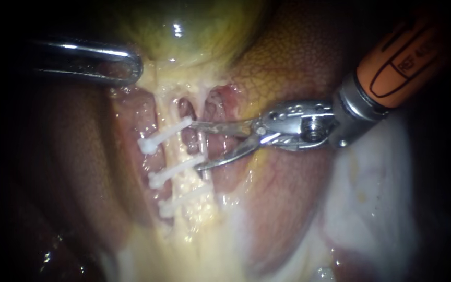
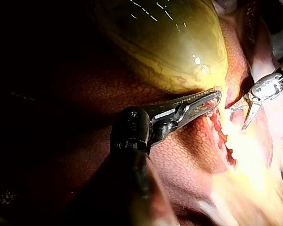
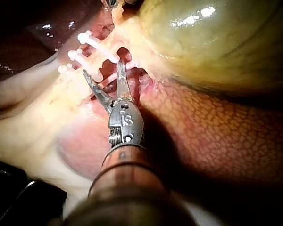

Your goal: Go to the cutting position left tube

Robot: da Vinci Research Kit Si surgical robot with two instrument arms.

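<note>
Clips (image 1: pixel 165 134) beside open right instrument (image 1: pixel 196 146), left instrument (image 2: pixel 215 98) clamping gallbladder (image 2: pixel 170 42) in wrist view

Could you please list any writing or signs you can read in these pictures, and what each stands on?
Yellow-green gallbladder, white plastic clips: no writing.
Right instrument, orange shaft sleeve: dark print, partly in shadow, not readable whole.
Its silver wrist: stamped "IS".

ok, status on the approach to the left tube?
Left instrument shut on gallbladder neck. Right instrument blades open, tips at left tube, between top clip and middle clip. Nothing in the way.
</note>
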